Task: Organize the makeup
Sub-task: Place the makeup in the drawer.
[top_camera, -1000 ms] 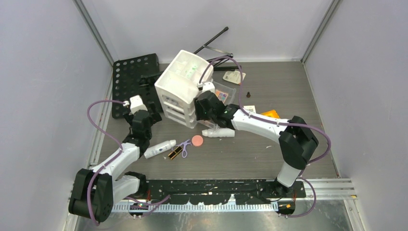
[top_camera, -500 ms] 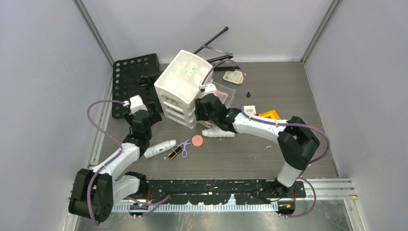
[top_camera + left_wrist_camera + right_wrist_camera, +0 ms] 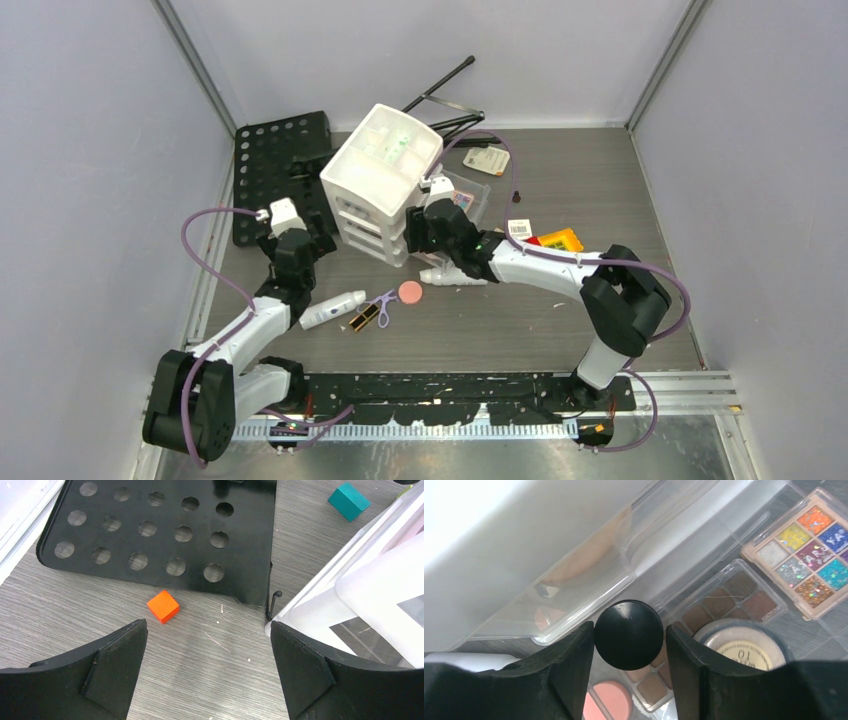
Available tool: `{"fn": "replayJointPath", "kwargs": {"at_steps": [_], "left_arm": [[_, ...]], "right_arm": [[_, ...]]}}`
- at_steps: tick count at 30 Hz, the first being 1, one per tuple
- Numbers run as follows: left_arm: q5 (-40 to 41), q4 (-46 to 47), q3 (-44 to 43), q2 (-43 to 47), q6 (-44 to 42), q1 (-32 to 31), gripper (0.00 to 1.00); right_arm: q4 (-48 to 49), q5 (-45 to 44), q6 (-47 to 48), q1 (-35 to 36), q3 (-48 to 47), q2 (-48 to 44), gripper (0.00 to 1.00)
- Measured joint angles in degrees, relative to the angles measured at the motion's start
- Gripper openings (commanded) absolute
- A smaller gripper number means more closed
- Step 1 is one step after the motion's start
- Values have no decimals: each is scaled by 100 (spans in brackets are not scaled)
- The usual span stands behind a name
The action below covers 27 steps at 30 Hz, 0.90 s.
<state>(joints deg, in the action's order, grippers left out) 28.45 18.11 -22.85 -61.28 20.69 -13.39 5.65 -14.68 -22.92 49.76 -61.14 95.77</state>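
Observation:
In the right wrist view my right gripper straddles a round black cap. Its left finger touches the cap and a thin gap shows at the right finger, so the jaws stand open. Below lie a clear tray with a multicolour eyeshadow palette, a brown palette and a round compact. On the table lie a white tube, a black-gold lipstick, a pink compact and a white bottle. My left gripper hangs open at the edge of the black perforated plate.
A white drawer organizer stands tilted at the back, touching the black perforated plate. An orange cube and a teal cube lie near it. A red-and-yellow block and a barcode card lie to the right.
The right arm has shifted slightly to the right beside the organizer, with its wrist over the clear tray. The left arm has not moved.

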Motion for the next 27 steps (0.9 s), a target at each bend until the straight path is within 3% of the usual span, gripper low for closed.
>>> {"fn": "replayJointPath", "kwargs": {"at_steps": [7, 16, 27], "left_arm": [[0, 0, 0, 0, 0, 0, 96], [0, 0, 0, 0, 0, 0, 96], [0, 0, 0, 0, 0, 0, 96]], "right_arm": [[-46, 7, 15, -2, 4, -15, 73], [-214, 101, 46, 11, 4, -243, 72], [-1172, 116, 160, 101, -229, -1005, 70]]}}
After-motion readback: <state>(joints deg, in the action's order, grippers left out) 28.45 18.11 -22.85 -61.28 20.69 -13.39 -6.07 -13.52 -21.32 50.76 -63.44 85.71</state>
